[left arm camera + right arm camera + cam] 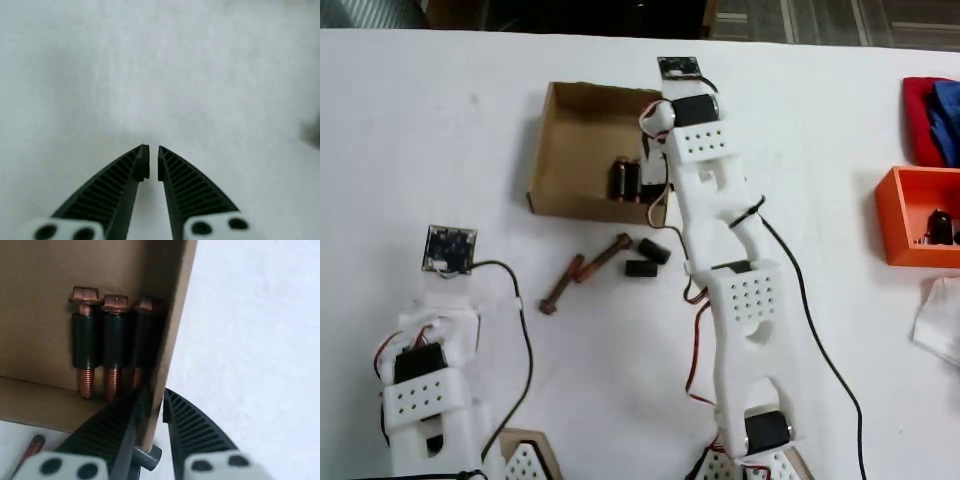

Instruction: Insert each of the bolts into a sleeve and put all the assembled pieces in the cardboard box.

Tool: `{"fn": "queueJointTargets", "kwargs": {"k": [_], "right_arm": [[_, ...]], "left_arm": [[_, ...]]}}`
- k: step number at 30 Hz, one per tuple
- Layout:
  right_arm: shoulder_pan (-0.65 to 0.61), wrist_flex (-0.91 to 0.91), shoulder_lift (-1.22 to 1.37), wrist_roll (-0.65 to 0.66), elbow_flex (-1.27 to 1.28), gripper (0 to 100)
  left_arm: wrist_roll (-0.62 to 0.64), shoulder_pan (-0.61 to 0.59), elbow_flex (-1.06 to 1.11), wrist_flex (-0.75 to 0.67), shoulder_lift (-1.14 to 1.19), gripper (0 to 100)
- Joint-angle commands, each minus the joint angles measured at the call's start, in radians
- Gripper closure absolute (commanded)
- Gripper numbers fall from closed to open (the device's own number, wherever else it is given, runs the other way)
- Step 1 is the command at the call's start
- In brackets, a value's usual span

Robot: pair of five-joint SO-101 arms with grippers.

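Your right gripper (152, 405), jaws almost closed, hangs at the box (575, 140) beside three sleeved bolts (115, 340); your left gripper (150, 162) is equally narrow and empty.

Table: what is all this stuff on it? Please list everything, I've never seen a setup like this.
cardboard box: one, brown, far middle of the table.
assembled pieces: three, copper bolts in black sleeves, side by side inside the box.
loose bolts: two, copper, just outside the box.
loose sleeves: two, black, beside those bolts.
bin: one, orange, right edge.
cloth: red and blue, far right.
left gripper: black, over bare table.
right gripper: black, over the box wall.
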Motion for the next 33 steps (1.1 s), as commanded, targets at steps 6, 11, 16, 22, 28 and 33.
{"fn": "queueJointTargets", "kwargs": {"k": [6, 11, 16, 22, 28, 33], "right_arm": [[0.001, 0.01, -0.03, -0.005, -0.017, 97.8], [-0.015, 0.051, -0.021, -0.006, -0.006, 95.9], [-0.018, 0.059, -0.019, -0.006, -0.005, 89.8], [-0.018, 0.059, -0.019, -0.006, -0.005, 89.8], [-0.016, 0.056, -0.018, -0.006, -0.005, 89.8], [-0.016, 0.051, -0.012, -0.006, -0.005, 89.8]], "left_arm": [[-0.008, 0.006, -0.004, -0.017, -0.009, 94], [-0.008, 0.006, -0.004, -0.017, -0.009, 94], [-0.008, 0.006, -0.004, -0.017, -0.009, 94], [-0.008, 0.006, -0.004, -0.017, -0.009, 94], [-0.008, 0.006, -0.004, -0.017, -0.009, 94], [-0.008, 0.006, -0.004, -0.017, -0.009, 94]]}}
